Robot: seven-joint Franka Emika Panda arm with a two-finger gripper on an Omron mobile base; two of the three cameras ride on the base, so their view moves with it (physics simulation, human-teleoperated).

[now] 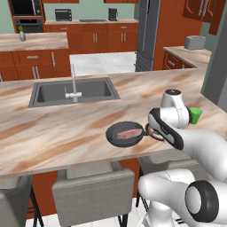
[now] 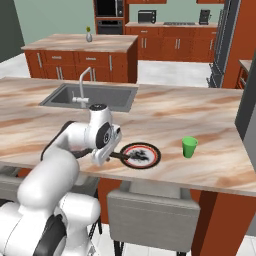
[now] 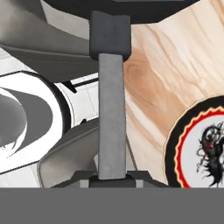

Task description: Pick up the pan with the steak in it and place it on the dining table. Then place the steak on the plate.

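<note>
Pinching the pan [image 1: 125, 134] by its handle, the gripper [image 1: 153, 131] sits at its 3 o'clock, the plate [image 2: 141, 155] to the right of the pan

One pan [image 1: 124, 134], one steak [image 1: 128, 133], one plate [image 2: 141, 155], one green cup [image 2: 189, 147], one sink [image 1: 73, 91], two toasters [image 1: 63, 14].

The arm [image 1: 195, 146] is built of smooth, glossy white rounded shells, swelling into bulbous segments with dark grey to black round caps at the joints, one large white disc ringed in black low on the body. A black band runs along the white hand casing [image 2: 102, 137], and the wrist ends in a white cylinder with a dark top cap. The fingers [image 3: 83, 178] are small dark grey blocks.
</note>
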